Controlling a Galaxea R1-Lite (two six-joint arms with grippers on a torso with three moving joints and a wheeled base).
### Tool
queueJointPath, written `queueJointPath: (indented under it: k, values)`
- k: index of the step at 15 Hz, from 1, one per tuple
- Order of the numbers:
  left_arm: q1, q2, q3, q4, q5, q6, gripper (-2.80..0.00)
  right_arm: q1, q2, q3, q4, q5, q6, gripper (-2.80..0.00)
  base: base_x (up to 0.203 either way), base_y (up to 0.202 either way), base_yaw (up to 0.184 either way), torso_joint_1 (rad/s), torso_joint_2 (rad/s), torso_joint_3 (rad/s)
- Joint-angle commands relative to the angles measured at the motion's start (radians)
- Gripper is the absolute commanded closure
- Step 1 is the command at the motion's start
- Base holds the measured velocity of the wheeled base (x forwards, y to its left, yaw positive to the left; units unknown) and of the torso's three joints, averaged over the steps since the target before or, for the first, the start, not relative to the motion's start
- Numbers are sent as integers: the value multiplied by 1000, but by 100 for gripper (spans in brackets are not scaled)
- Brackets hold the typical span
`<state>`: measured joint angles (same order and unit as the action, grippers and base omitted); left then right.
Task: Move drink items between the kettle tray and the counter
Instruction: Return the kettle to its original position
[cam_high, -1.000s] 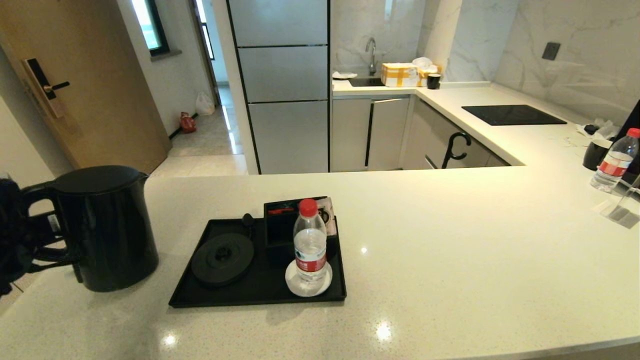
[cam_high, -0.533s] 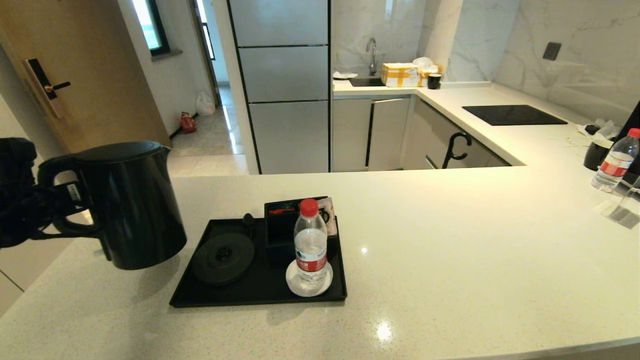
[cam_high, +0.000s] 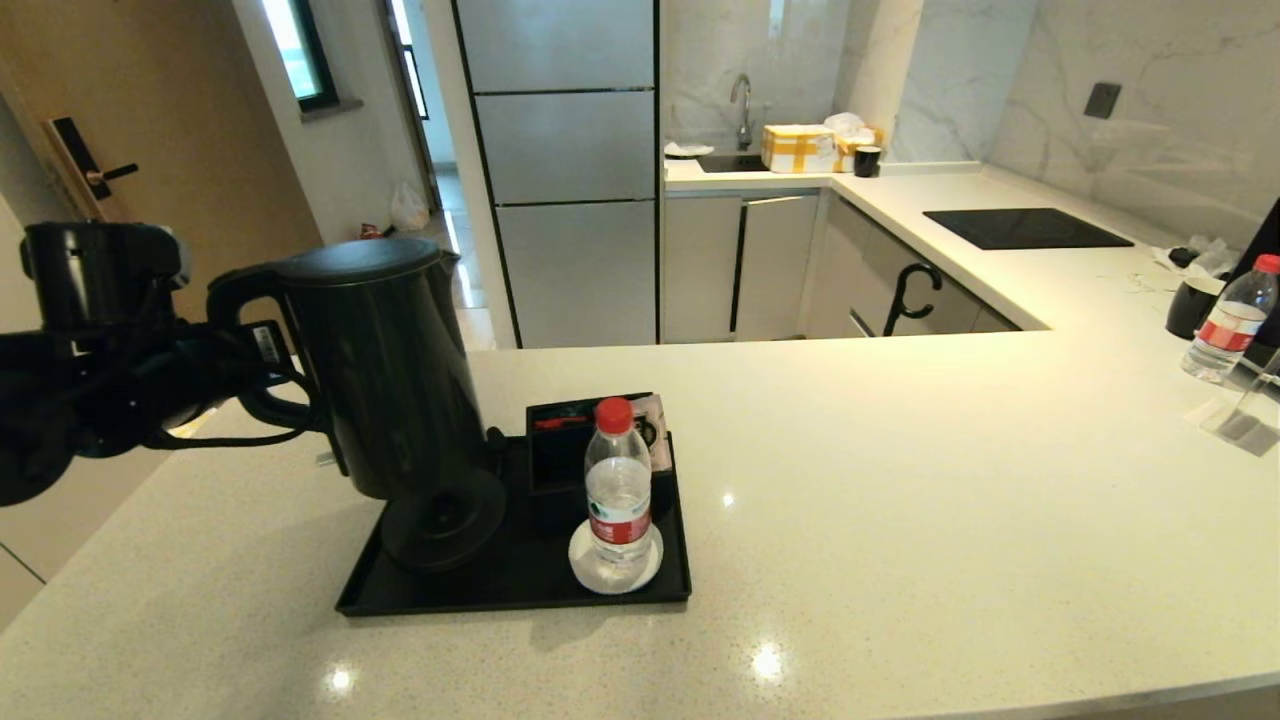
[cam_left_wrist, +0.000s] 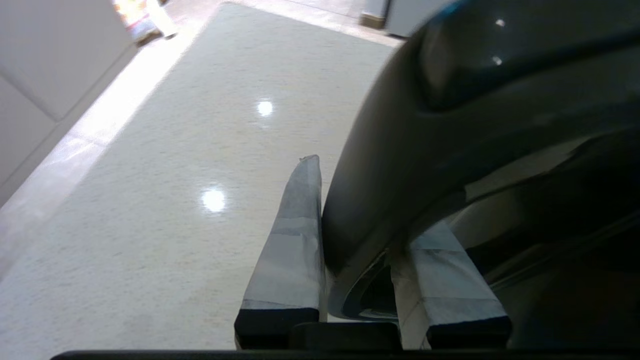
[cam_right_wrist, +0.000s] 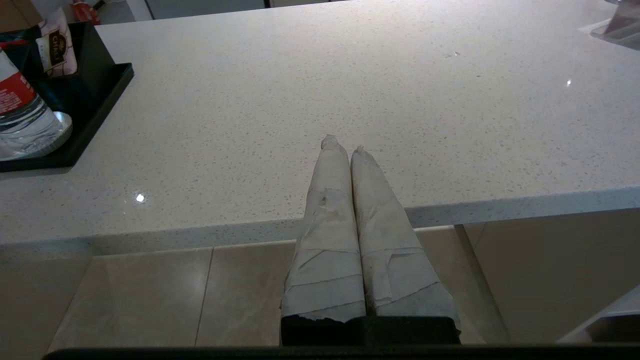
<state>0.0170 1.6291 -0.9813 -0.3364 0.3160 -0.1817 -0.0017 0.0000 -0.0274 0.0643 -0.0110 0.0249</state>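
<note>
My left gripper is shut on the loop handle of the tall black kettle and holds it, slightly tilted, over the round kettle base at the left of the black tray. In the left wrist view the handle sits clamped between the taped fingers. The red-capped water bottle stands on the white coaster. The tea sachet leans in the divided box. My right gripper is shut and empty above the front edge of the counter.
A second red-capped bottle, a black cup and a clear stand sit at the counter's far right. The black glass hob lies beyond. The tray's corner lies to the left of my right gripper.
My left gripper has lifted the kettle off the counter left of the tray and carried it rightward, up and over the kettle base. Bottle, sachet and tray have stayed put.
</note>
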Motion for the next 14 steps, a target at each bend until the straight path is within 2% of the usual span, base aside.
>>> queueJointPath:
  k: [1,2,5,6,8,10,13,14]
  values:
    - [-35,3,13,0,3,7,0,0,0,0,0,0,1,0,0,0,0,0,0,0]
    - [-35,3,13,0,3,7,0,0,0,0,0,0,1,0,0,0,0,0,0,0]
    - [-22,-6,49,5,-132,50,0,0,2,0,0,0,0,0,0,0,0,0,0,0]
    - [-22,-6,49,5,-132,50,0,0,2,0,0,0,0,0,0,0,0,0,0,0]
    - [24,8,78,-8,-193,75,0,0,2,0,0,0,0,0,0,0,0,0,0,0]
    - [49,21,83,-12,-217,79,0,0,2,0,0,0,0,0,0,0,0,0,0,0]
    - [55,25,82,-13,-218,80,0,0,2,0,0,0,0,0,0,0,0,0,0,0]
    - [69,46,83,-38,-227,107,0,0,2,0,0,0,0,0,0,0,0,0,0,0]
